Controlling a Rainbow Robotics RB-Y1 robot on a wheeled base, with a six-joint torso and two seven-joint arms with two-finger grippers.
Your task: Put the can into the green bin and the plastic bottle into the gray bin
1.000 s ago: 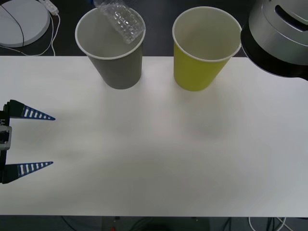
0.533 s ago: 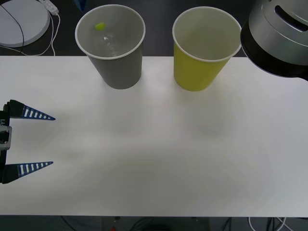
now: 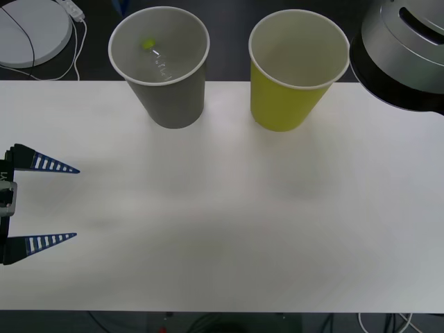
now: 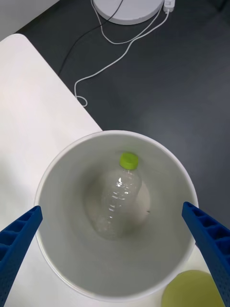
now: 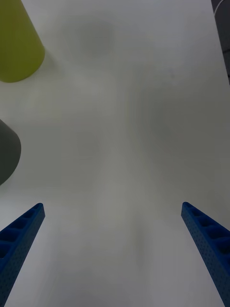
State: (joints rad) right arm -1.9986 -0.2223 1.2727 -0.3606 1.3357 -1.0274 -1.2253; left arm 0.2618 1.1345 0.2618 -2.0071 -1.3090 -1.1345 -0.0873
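Inside gray bin: plastic bottle.

The front view looks down and forward over the white table, with the gray bin at its far edge. The right wrist view hangs close above that bin, facing straight into it. The left wrist view looks across the table toward the bin's side.
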